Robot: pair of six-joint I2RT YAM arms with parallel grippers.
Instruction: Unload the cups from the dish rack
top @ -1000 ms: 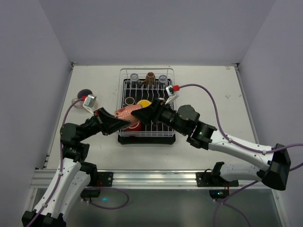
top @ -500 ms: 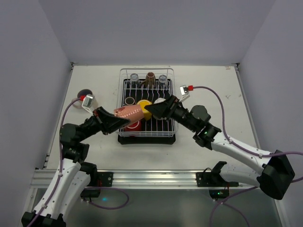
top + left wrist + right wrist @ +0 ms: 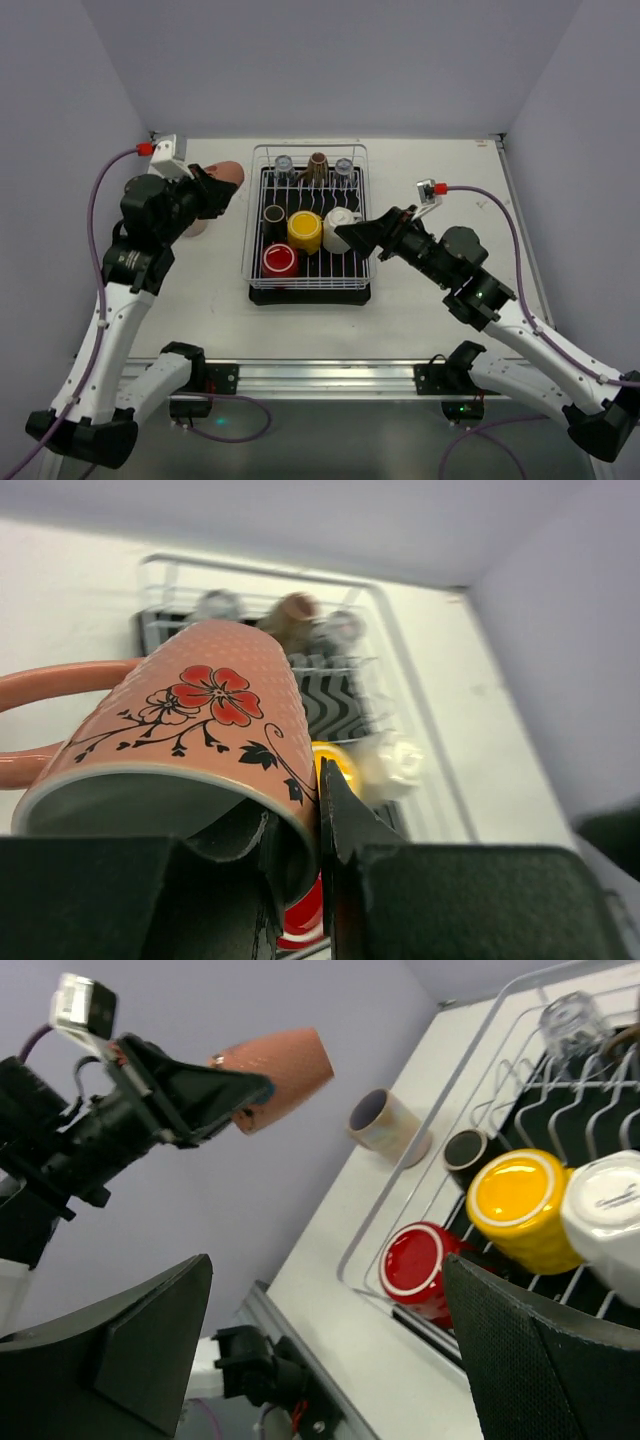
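A pink mug (image 3: 226, 174) with a red flower (image 3: 190, 730) hangs in the air left of the dish rack (image 3: 308, 148). My left gripper (image 3: 212, 192) (image 3: 300, 840) is shut on its rim, one finger inside and one outside. The rack holds a yellow cup (image 3: 304, 230), a white cup (image 3: 340, 228), a red cup (image 3: 279, 260), a dark cup (image 3: 274, 214), a brown cup (image 3: 317, 165) and two clear glasses (image 3: 285, 163). My right gripper (image 3: 345, 238) (image 3: 328, 1260) is open and empty, at the rack's right side next to the white cup.
Another cup (image 3: 385, 1125) lies on the table left of the rack, partly hidden behind my left arm in the top view. The walls stand close on the left, right and back. The metal rail (image 3: 330, 375) runs along the near edge.
My right gripper opened off the pink mug and drew back to the right. The left arm carried the mug up and away to the left of the rack.
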